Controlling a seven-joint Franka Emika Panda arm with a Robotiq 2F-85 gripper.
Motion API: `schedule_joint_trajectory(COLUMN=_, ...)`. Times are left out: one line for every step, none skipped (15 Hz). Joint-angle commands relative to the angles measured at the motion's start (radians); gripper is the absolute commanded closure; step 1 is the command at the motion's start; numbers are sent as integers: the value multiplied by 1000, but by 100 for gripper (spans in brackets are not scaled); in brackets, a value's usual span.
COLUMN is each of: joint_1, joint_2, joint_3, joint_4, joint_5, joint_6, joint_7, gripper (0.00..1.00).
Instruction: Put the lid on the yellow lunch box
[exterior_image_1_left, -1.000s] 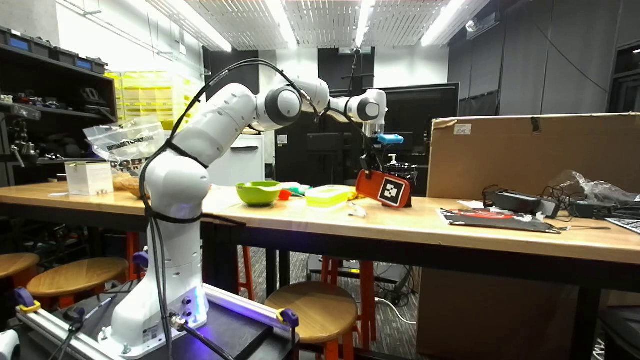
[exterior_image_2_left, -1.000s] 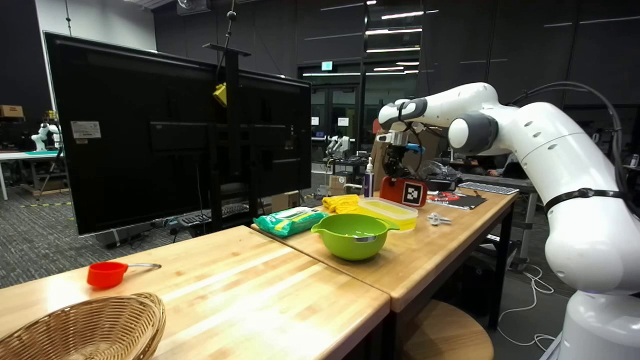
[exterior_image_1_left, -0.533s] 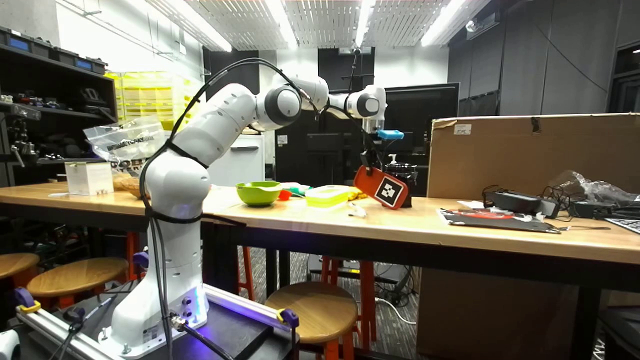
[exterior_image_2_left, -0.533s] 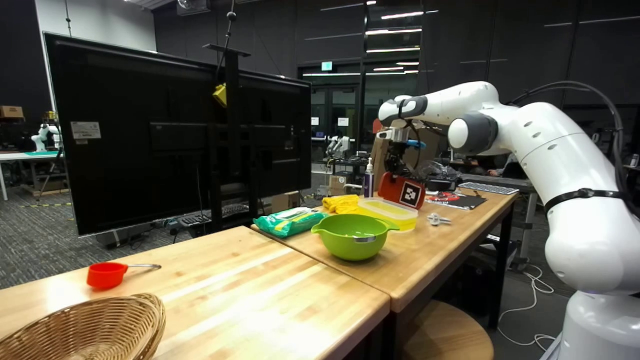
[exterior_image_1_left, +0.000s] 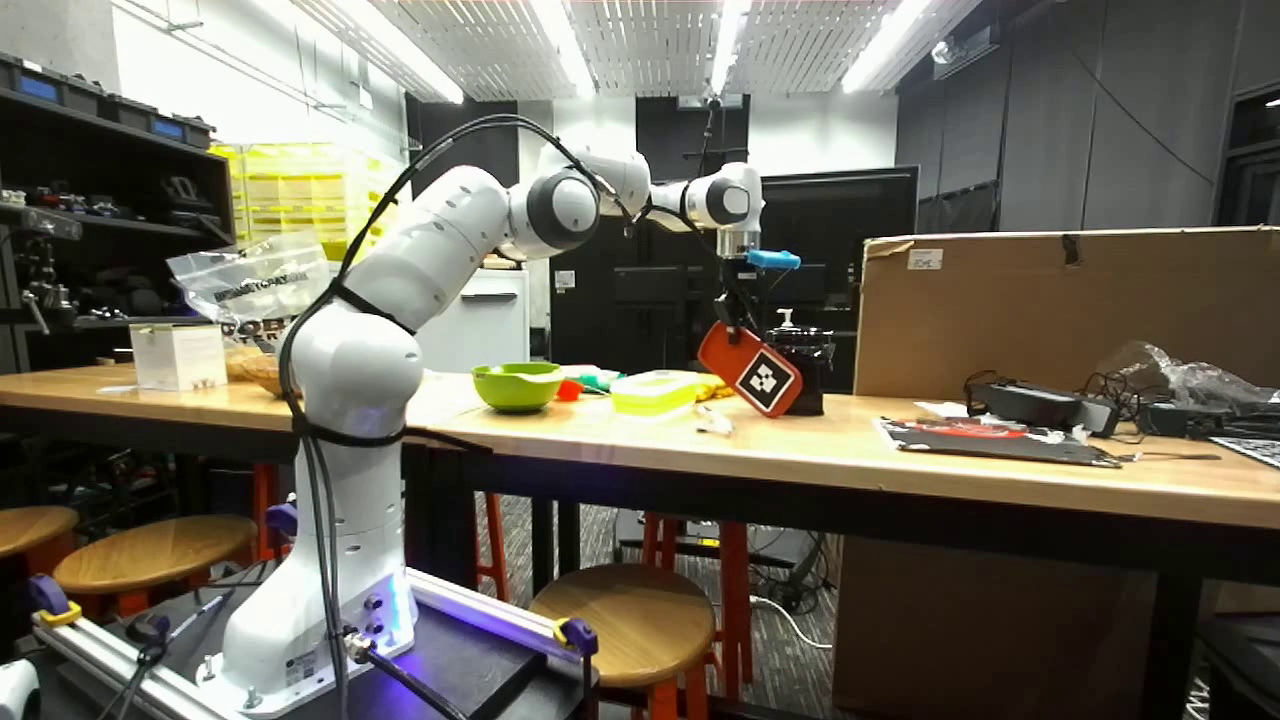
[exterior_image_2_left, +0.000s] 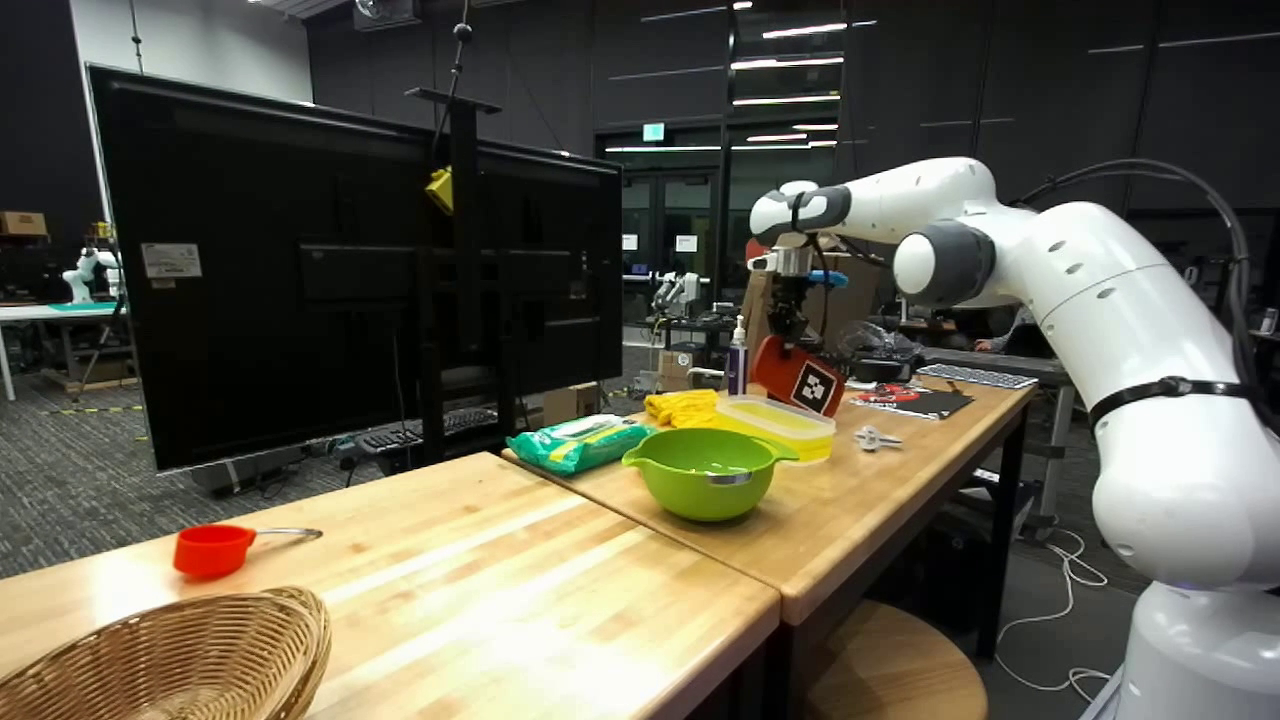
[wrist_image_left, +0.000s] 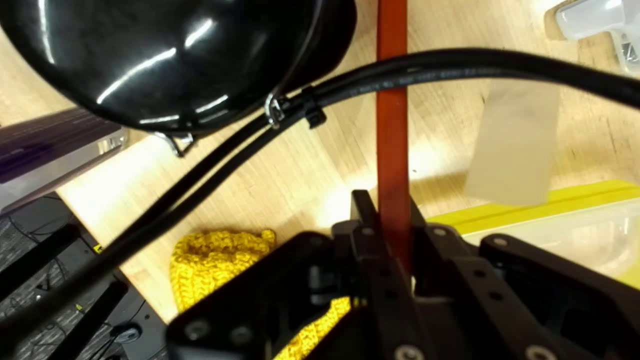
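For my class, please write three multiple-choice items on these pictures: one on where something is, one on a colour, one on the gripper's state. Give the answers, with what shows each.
1. Where is the yellow lunch box?
A Inside the wicker basket
B On a round stool
C On the wooden table

2. What colour is the bowl near the lunch box?
A Green
B Blue
C White

3. What state is the gripper in?
A Wide open, holding nothing
B Shut on the lid
C Shut on the bowl

Answers:
1 C: both exterior views show it resting on the tabletop.
2 A: its outer wall is plainly green in both exterior views.
3 B: the wrist view shows the lid edge-on, with a jaw on either side.
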Motion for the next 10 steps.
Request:
schedule_joint_trajectory(joint_1=35, joint_2=-52, joint_3=-21, joint_4=3, joint_5=-46, joint_6=-31, joint_7=61, gripper=97)
schedule_joint_trajectory(joint_1=44, joint_2=-59, joint_3=-26, joint_4=-3, joint_5=-63, joint_6=-36, joint_7=82, gripper=97)
schedule_joint_trajectory(joint_1=51, joint_2=-62, joint_3=-29, joint_4=-5, joint_5=-78, joint_6=-42, joint_7=98, gripper=97)
schedule_joint_trajectory(joint_1=61, joint_2=-66, joint_3=-36, joint_4=-8, joint_5=-99, joint_6=-46, joint_7=117, gripper=97)
schedule_joint_trajectory(joint_1=73, joint_2=-68, joint_3=-46, joint_4=-11, joint_5=-129, joint_6=-49, joint_7=140, gripper=97)
schedule_joint_trajectory(joint_1=88, joint_2=-68, joint_3=-59, joint_4=-12, joint_5=-165, joint_6=-56, joint_7=164, gripper=97)
schedule_joint_trajectory(joint_1=100, joint_2=-66, joint_3=-70, joint_4=-13, joint_5=-197, joint_6=-68, joint_7=181, gripper=97)
schedule_joint_trajectory(joint_1=114, joint_2=-65, joint_3=-83, joint_4=-12, joint_5=-234, joint_6=-84, joint_7=198, gripper=97)
schedule_joint_trajectory(joint_1=124, joint_2=-63, joint_3=-91, joint_4=-11, joint_5=-263, joint_6=-100, joint_7=209, gripper=97)
schedule_joint_trajectory(joint_1=133, joint_2=-62, joint_3=-99, joint_4=-9, joint_5=-287, joint_6=-116, joint_7=215, gripper=97)
